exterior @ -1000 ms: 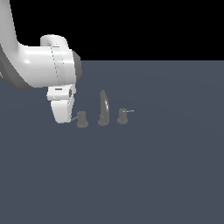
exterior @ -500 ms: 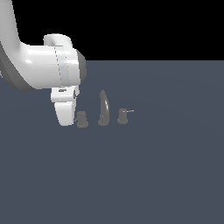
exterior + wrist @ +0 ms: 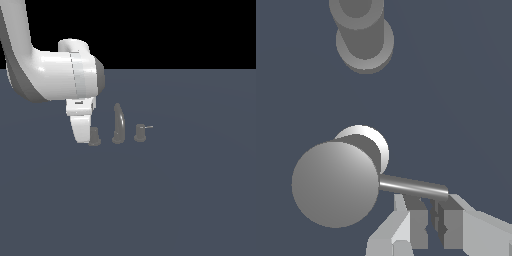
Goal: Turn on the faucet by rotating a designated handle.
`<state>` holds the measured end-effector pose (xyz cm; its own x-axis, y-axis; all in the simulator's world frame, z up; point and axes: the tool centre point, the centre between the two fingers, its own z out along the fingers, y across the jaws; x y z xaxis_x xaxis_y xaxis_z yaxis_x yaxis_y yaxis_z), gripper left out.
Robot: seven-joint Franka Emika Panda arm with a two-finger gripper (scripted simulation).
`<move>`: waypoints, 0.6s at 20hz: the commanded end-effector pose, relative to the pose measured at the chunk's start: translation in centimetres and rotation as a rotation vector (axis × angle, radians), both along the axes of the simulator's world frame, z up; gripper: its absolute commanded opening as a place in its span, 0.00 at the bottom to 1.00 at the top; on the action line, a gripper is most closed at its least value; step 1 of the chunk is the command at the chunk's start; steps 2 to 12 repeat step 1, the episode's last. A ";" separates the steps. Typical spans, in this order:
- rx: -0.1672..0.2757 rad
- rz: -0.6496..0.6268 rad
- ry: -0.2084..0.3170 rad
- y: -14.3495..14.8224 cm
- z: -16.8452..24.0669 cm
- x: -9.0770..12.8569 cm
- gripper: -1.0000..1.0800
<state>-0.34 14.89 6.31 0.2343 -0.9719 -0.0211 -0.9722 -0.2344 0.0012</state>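
- My gripper (image 3: 428, 227) hangs low over the handle (image 3: 94, 136), the knob at the exterior view's left end of the faucet (image 3: 118, 125).
- In the wrist view, the handle's thin lever rod (image 3: 413, 186) runs sideways off the knob and ends just above my fingertips (image 3: 417, 222); whether it touches them I cannot tell.
- My two fingers stand close together with only a narrow dark gap between them, and nothing is pinched in that gap.
- In the exterior view, my white gripper body sits just beside the handle on its left and partly overlaps it.
- The handle is a short, dull-grey cylinder with a flat round top and a flared base; its rod is slim, silvery and glossy.
- The spout (image 3: 118, 122) is tall, slim and curved, shiny grey, standing between the two knobs.
- The right-hand knob (image 3: 140, 133) matches the handle, its rod pointing toward the exterior view's right.
- All three pieces stand on a flat, slate-blue floor (image 3: 175, 200).
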 end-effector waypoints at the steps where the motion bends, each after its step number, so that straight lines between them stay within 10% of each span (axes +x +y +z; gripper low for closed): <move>1: -0.020 -0.064 -0.005 -5.0 0.1 1.4 0.00; 12: -0.020 -0.064 -0.005 -5.0 0.1 1.4 0.00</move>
